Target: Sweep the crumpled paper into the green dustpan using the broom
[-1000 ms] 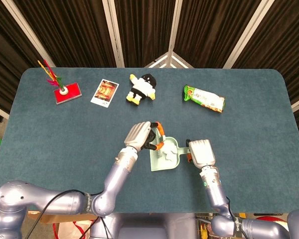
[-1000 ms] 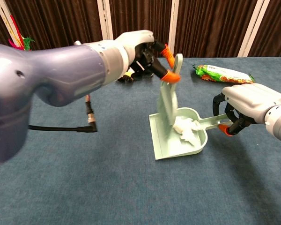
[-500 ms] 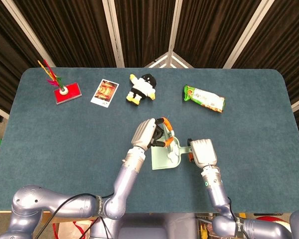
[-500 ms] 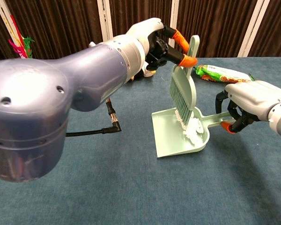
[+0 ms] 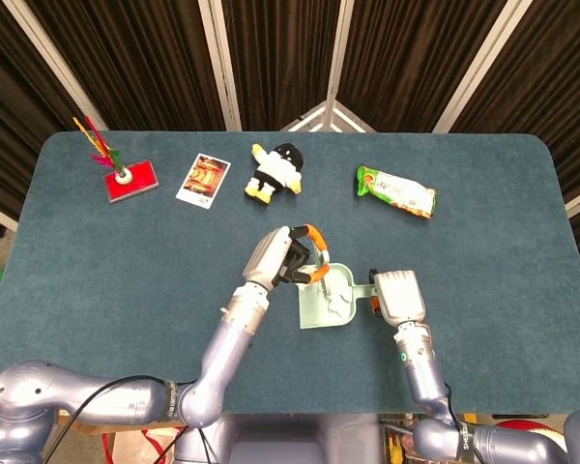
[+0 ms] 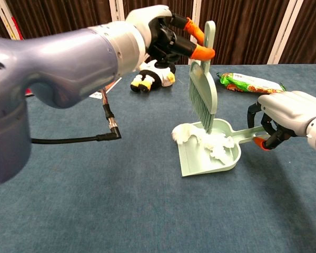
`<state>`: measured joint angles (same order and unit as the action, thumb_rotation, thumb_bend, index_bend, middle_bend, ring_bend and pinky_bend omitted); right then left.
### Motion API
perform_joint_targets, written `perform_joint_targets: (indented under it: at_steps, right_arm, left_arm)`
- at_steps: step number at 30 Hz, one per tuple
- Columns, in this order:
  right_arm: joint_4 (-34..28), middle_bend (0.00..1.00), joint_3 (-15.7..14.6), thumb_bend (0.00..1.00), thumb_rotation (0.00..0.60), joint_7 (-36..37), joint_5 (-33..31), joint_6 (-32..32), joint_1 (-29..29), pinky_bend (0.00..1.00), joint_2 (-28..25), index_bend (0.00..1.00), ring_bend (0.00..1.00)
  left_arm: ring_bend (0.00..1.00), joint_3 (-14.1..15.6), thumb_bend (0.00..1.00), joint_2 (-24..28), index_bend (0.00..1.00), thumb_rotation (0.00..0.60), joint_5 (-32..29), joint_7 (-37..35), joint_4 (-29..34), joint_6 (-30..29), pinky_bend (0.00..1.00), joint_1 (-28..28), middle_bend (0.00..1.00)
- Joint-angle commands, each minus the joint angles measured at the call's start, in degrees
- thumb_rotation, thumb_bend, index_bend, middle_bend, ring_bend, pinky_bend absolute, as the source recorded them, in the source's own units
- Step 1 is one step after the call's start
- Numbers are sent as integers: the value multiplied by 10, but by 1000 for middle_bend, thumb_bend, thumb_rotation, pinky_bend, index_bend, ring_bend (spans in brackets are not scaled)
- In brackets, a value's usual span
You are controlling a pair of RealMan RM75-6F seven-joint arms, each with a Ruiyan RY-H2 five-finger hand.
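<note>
The bench (image 5: pixel 126 271), covered in blue felt, carried everything. The left hand (image 5: pixel 275 257) had its fingers wrapped around the handle of the broom (image 6: pixel 203 84), which stood nearly upright below that hand, its bristles reaching down to the far left edge of the dustpan (image 6: pixel 200 161). The right hand (image 6: pixel 287 113) had its fingers curled around the dustpan's handle, with the green pan lying flat on the bench just to that hand's left, between the two hands. The paper (image 6: pixel 213 145) lay mostly inside the pan, against its back wall, right under the broom's bristles; one white lump (image 6: pixel 181 133) sat at the pan's far left corner, and whether it rested on the rim or just outside on the bench could not be told. Beyond the left hand, well apart from it, a penguin plush (image 5: pixel 274 172) lay on the bench, with a card (image 5: pixel 203 180) to its left and a red stand (image 5: pixel 130 178) holding coloured feathers further left still. Beyond the right hand, also well apart, lay a green snack packet (image 5: pixel 396 190). A black cable (image 6: pixel 102 118) hung from the left arm near the bench.
</note>
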<state>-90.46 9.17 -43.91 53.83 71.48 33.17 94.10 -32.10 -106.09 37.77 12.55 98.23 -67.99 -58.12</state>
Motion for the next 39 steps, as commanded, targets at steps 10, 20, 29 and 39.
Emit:
perform_joint_targets:
  at_steps: [10,20,29,39]
  right_arm:
    - [-51,769,-4,502,600,-91,-61,24,1,600,-26,2,719]
    - [-93,739,-5,502,600,-109,-62,59,-3,586,-51,0,690]
    - [-125,739,-16,502,600,-78,-33,69,-19,586,-93,0,690]
    - [-142,739,-25,502,600,-63,-22,74,-31,586,-117,0,690]
  left_arm:
    - [866,-6,383,103,757,600,25,-4,89,-41,920,72,969]
    - [866,12,383,188,757,600,30,18,130,-53,920,117,969]
    - [866,104,383,272,755,600,86,131,126,-56,920,142,970]
    - [750,171,349,318,605,600,-16,300,151,-32,813,116,794]
